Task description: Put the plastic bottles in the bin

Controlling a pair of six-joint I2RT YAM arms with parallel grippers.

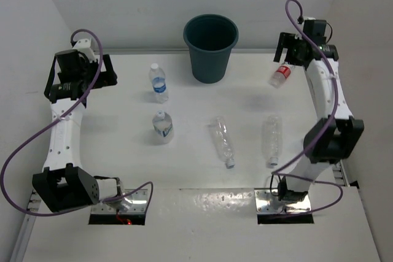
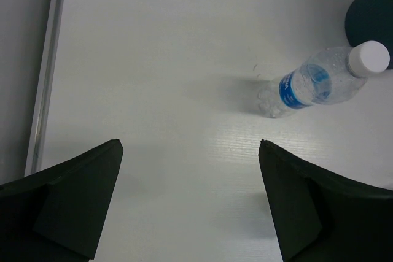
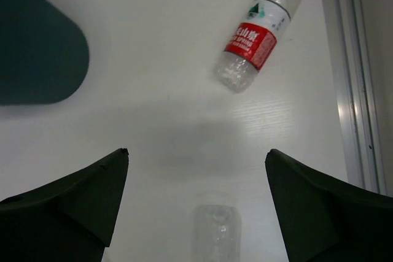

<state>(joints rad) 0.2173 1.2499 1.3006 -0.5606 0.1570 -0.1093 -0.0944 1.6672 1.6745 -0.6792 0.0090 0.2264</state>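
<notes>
The dark teal bin stands at the back middle of the table. A blue-label bottle stands left of it, and it also shows in the left wrist view. A second bottle stands nearer. Two clear bottles lie on their sides in the middle. A red-label bottle lies at the back right and shows in the right wrist view. My left gripper is open and empty, left of the blue-label bottle. My right gripper is open and empty above the table near the red-label bottle.
The bin's edge shows in the left wrist view and the right wrist view. A metal rail runs along the table's left edge and right edge. The base of a clear bottle lies below my right gripper.
</notes>
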